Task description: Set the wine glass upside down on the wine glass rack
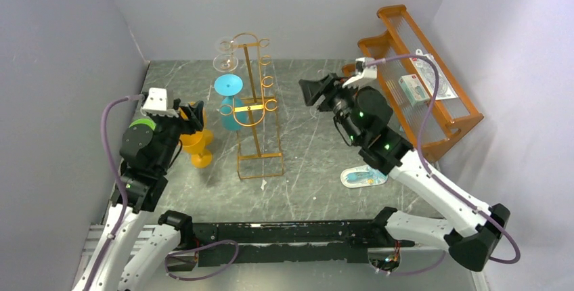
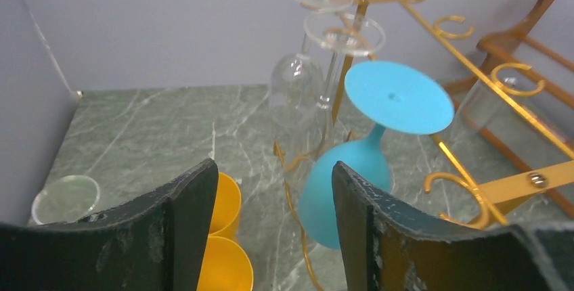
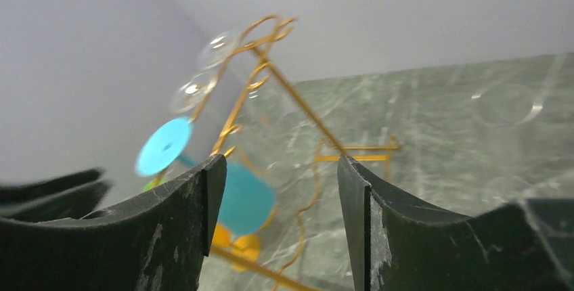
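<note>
While poised above the yellow wine glass (image 1: 197, 145), just left of the wine glass rack (image 1: 256, 101), shows the left gripper (image 1: 191, 116) spread wide, empty. Aims the right gripper (image 1: 313, 92) rackward, fingers parted, clasping nothing. Hung inverted there: a turquoise wine glass (image 1: 229, 88). Print on the shelved white box (image 1: 413, 90): too small to read. Only from the left wrist: a clear disc (image 2: 65, 198) by the wall.

Right fingers (image 3: 169, 237) spread apart. Beyond gap: wine glass rack (image 3: 298, 98), gold wire, leaning in frame, blurred. Blue glass (image 3: 245, 199) inverted at rack's left side, foot disc uppermost. Clear glass feet (image 3: 216, 49) near rack top. Yellow glass (image 3: 233, 240) low, partly hidden. Bench (image 3: 433, 142): green marble.
</note>
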`<state>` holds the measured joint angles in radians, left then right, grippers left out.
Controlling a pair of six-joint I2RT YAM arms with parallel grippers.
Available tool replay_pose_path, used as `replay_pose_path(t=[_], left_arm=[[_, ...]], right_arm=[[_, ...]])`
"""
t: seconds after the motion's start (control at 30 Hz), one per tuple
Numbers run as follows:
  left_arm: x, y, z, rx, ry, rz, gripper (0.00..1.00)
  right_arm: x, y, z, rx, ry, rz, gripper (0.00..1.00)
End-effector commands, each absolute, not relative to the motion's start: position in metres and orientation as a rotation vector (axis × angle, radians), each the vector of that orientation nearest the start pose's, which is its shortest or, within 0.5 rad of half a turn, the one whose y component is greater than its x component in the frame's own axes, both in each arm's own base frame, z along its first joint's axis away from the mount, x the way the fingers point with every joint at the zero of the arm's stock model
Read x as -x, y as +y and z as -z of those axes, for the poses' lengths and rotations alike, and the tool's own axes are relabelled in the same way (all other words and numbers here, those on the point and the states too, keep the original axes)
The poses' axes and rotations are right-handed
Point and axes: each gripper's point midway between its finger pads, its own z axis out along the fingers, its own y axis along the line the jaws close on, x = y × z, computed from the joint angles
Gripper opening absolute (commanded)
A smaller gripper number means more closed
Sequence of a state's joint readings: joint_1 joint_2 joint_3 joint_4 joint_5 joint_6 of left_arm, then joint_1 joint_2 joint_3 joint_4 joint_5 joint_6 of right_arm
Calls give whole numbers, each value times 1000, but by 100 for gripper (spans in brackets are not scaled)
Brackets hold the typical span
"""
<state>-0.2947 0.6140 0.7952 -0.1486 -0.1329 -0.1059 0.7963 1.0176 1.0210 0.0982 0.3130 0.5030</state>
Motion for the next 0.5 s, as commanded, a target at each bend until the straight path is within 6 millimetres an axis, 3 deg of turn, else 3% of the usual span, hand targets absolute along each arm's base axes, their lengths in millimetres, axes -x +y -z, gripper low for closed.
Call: replay_pose_path(t=[0.0, 0.1, 0.2, 0.33, 0.47], left_arm=[[-265, -56, -374, -9, 1451, 222, 68], [-259, -64, -389, -45, 1422, 268, 69], [-254, -73, -403, -77, 1401, 319, 69], [-248, -82, -415, -103, 1381, 379, 69], [-243, -94, -422, -144, 1373, 447, 69]], right_arm=[[-331, 211, -350, -163, 1711, -616, 65], [-359, 208, -340, -146, 1784, -641, 65], [-387, 205, -333, -124, 1858, -588, 58], [-413, 203, -315, -84, 1946, -462, 46], [-434, 197, -295, -65, 2037, -340, 44]])
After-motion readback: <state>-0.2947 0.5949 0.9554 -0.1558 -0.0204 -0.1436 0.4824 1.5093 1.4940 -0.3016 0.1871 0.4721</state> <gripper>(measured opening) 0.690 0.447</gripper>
